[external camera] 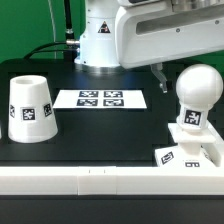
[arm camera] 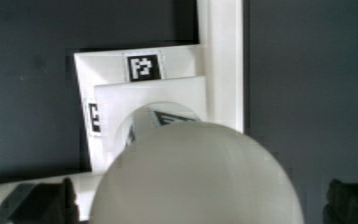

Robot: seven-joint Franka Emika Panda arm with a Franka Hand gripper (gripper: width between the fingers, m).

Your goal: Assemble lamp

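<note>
The white bulb point(external camera: 197, 92) stands upright with its neck on the flat square stepped base point(external camera: 178, 155) at the exterior view's right, near the white front rail. In the wrist view the bulb's round head point(arm camera: 194, 165) fills the foreground over the base point(arm camera: 140, 95). My gripper point(arm camera: 197, 205) is open, its two dark fingertips point(arm camera: 43, 202) standing on either side of the bulb head with a gap on each side. One dark finger point(external camera: 160, 72) shows in the exterior view beside the bulb. The cup-like shade point(external camera: 31, 108) stands mouth down at the exterior view's left.
The marker board point(external camera: 100, 99) lies flat in the middle of the black table. A white rail point(external camera: 90, 182) runs along the front edge and shows in the wrist view point(arm camera: 222, 40) beside the base. The arm's white body point(external camera: 150, 30) hangs over the back.
</note>
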